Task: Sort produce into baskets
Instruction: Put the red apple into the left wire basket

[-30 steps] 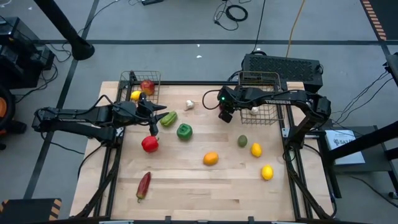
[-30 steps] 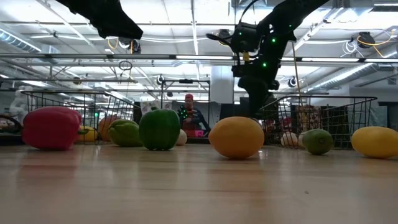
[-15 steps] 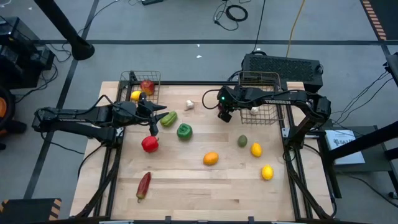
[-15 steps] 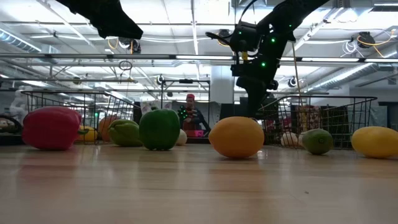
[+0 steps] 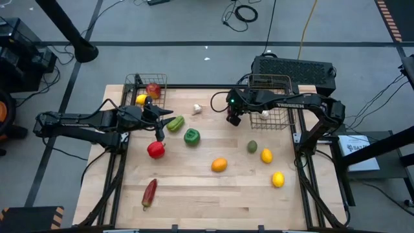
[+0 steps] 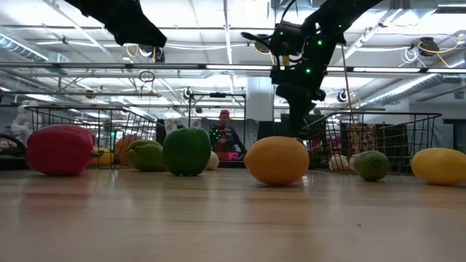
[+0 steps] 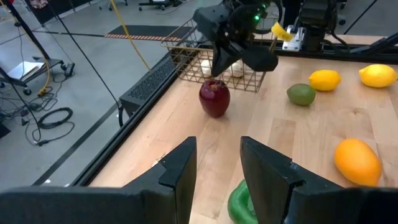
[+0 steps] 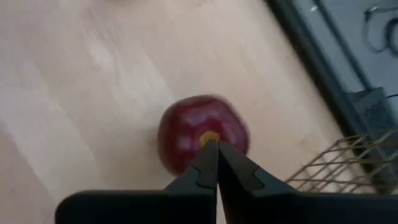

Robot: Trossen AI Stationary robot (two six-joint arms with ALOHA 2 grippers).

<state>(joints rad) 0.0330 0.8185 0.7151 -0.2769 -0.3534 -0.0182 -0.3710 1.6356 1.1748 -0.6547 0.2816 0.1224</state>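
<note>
The glossy dark-red toy apple (image 8: 202, 134) sits directly under the tips of the right gripper (image 8: 210, 148). Its yellowish stem spot lies right at the point where the two dark fingers meet. Those fingers are clenched hard together with no gap. Whether they have pinched the stem or are only resting on it cannot be told. From the left wrist view the apple appears to stand on the pale wooden table (image 5: 194, 188). It is just beside the near wall of the dark wire-mesh basket (image 7: 186, 50) that lies beyond the right fingers.

The main risk is the hold itself. A pinch on so small a stem gives almost no purchase, so the apple could slip off the fingertips on the lift. It could then roll across the bare wood, perhaps off the table's edge, which is near on that side. If the fingers have missed the stem, the arm would rise with nothing. The basket wall is another hazard. An apple dangling low from the tips could knock the rim and drop outside. It could also land on the white garlic pieces (image 5: 264, 114) already inside.

The left gripper (image 7: 217, 155) waits well away from the apple, fingers parted and empty. A round glossy green pepper (image 7: 239, 202) lies just below its fingers. It is unlikely to interfere unless both arms reach toward the table's middle together.
</note>
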